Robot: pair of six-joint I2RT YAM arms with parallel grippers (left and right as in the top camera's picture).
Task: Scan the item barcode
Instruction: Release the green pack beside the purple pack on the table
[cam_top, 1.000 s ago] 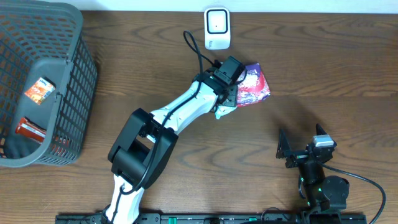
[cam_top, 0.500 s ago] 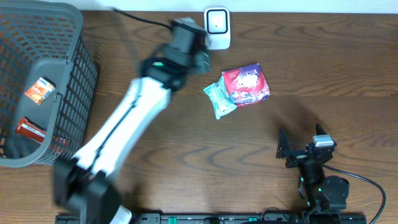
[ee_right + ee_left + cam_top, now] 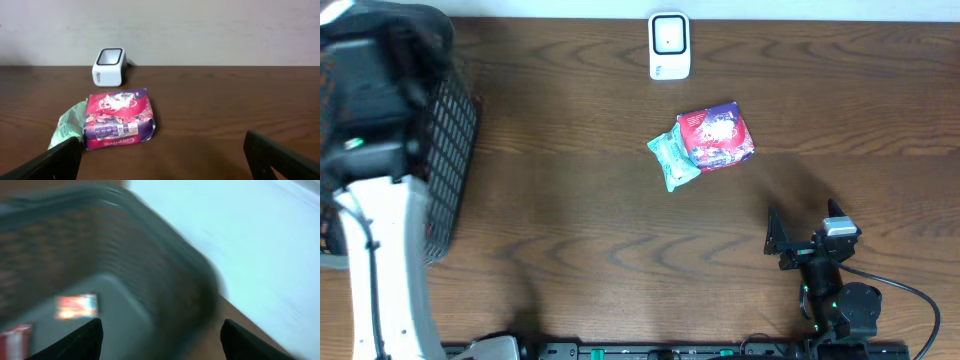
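Two small packets lie on the floor of the mesh basket (image 3: 455,120), far out on the left arm's side of the barcode scanner (image 3: 669,45): an orange-and-white packet (image 3: 76,306) and a red packet (image 3: 14,336) cut off by the frame edge. The left wrist view is blurred, so their print cannot be read. The left end effector (image 3: 161,327) hangs above the basket with its fingers spread and nothing between them.

I judge the orange-and-white packet to be the item to pick. It looks flat, light and film-wrapped, so it is likely to be slippery and to crumple rather than resist. A pinch across its short sides, low to the basket floor, seems safest, and a gentle squeeze should do.

The right end effector (image 3: 162,142) rests wide open and empty, well in front of the scanner. Between it and the scanner, a red-and-purple pack (image 3: 119,117) lies on the counter (image 3: 620,250), with a pale green packet (image 3: 70,125) touching its side.
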